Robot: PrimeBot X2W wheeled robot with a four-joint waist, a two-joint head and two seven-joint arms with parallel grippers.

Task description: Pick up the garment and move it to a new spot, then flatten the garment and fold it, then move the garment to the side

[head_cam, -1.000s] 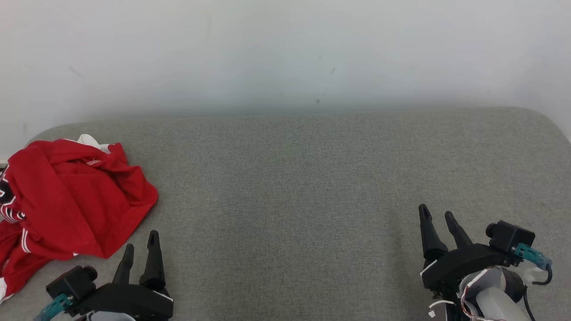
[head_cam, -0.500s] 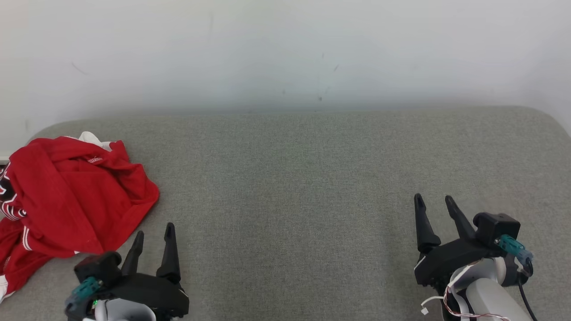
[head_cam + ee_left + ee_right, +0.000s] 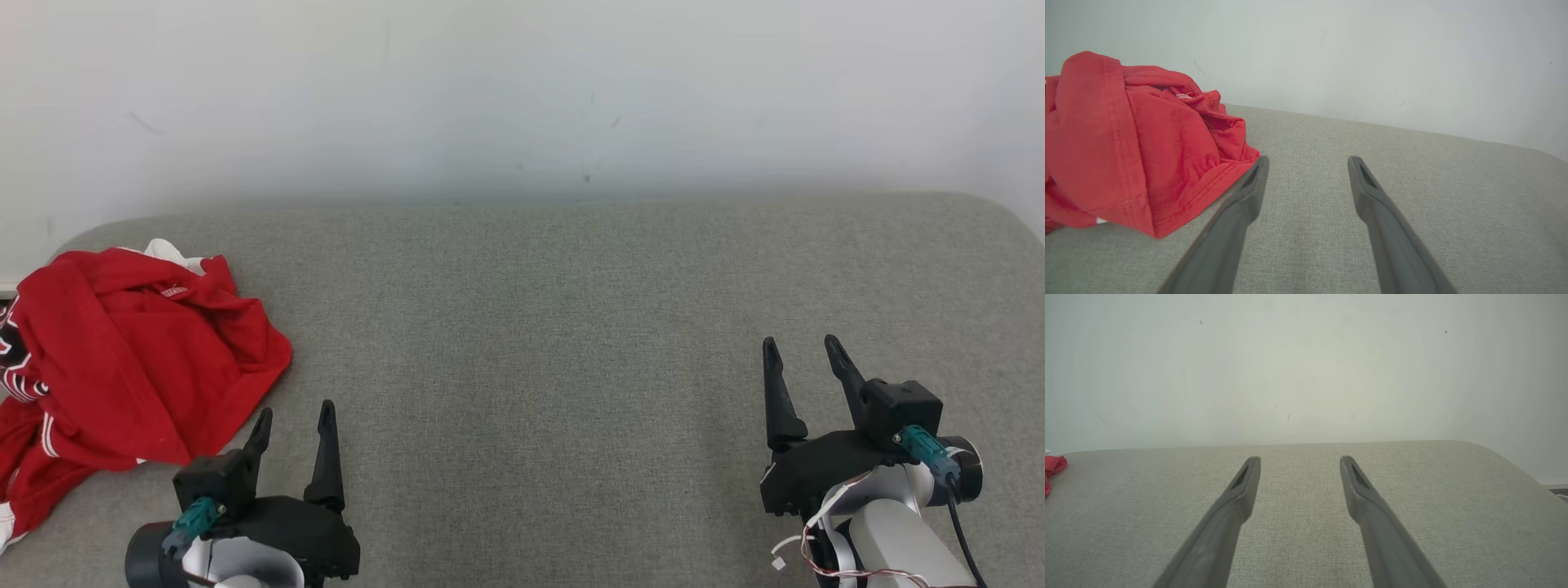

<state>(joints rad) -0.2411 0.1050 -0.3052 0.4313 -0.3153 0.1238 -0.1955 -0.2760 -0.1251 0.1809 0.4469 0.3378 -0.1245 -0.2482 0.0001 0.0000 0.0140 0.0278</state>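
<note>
A crumpled red garment point(image 3: 131, 359) with white and black trim lies in a heap at the far left of the grey fabric surface point(image 3: 555, 343). My left gripper point(image 3: 295, 413) stands open just right of the heap's near hem, apart from it. In the left wrist view the garment point(image 3: 1135, 139) bulks up left of the open left gripper point(image 3: 1308, 161), whose left fingertip point(image 3: 1259, 165) is close to the red hem. My right gripper point(image 3: 802, 347) is open far off at the lower right, nothing between its fingers. A red scrap of the garment point(image 3: 1052, 467) shows at the right wrist view's left edge, far from the right gripper point(image 3: 1300, 461).
A plain pale wall point(image 3: 522, 98) rises directly behind the surface. The grey surface has rounded back corners point(image 3: 992, 208) and drops away at the far left and right. Wide bare fabric stretches between the two grippers.
Both grippers have moved forward, up the head view. The left one also shifted right and now stands beside the garment's near hem. The garment has not moved; both stay open.
</note>
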